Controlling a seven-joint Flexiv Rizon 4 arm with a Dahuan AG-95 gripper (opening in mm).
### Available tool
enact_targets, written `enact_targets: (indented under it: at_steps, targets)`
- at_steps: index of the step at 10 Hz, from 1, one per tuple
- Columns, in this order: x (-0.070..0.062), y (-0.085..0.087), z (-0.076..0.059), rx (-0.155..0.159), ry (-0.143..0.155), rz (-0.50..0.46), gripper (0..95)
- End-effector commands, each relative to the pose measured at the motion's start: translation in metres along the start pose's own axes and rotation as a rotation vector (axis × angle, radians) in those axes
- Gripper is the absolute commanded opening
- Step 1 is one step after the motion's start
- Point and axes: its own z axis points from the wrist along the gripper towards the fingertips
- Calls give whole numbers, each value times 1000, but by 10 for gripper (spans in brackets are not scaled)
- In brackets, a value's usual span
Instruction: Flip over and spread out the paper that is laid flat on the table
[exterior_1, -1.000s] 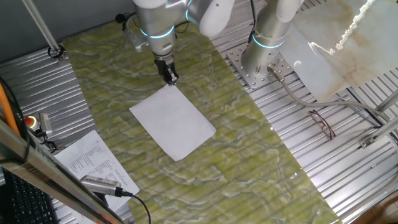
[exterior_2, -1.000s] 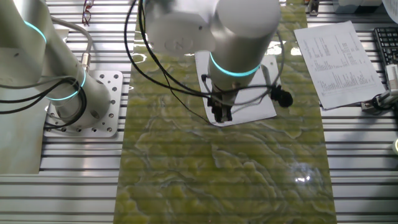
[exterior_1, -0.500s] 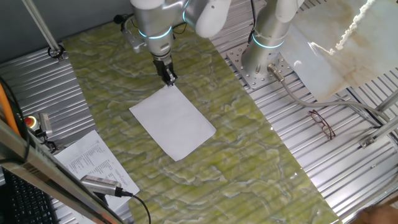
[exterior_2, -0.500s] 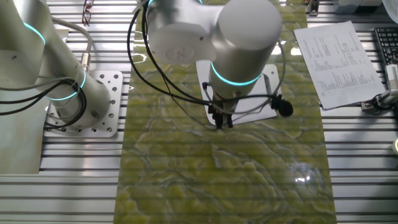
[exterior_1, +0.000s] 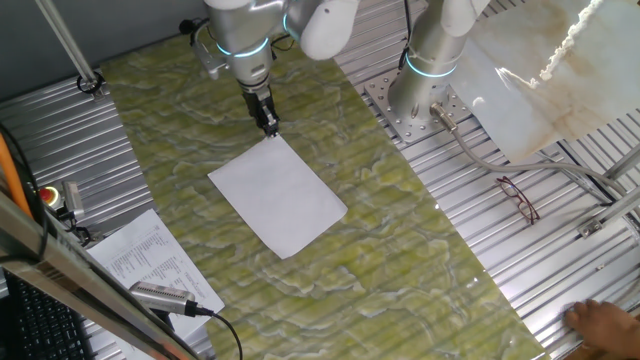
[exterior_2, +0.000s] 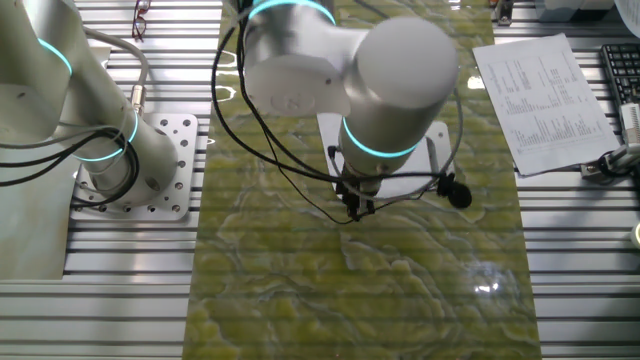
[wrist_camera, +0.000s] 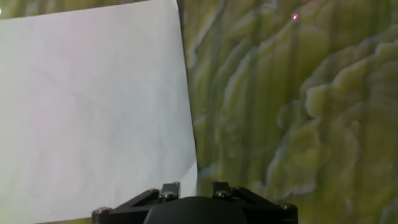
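Lying diagonally, paper (exterior_1: 278, 194), flat on table (exterior_1: 400, 240)

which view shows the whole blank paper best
One fixed view: the paper lies flat with all four corners visible, the gripper at its far corner. The other fixed view hides most of it behind the arm; the hand view crops it to one corner.

Arm (exterior_1: 245, 40) bent over, fingers (exterior_1: 268, 124) pointing down, close together.
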Motion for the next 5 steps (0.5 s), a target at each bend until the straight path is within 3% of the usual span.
enact_targets:
  at_steps: [1,5]
  targets:
    - [3,0,-1,-5,6,2,190]
    - [3,0,0,-12,12,1,190]
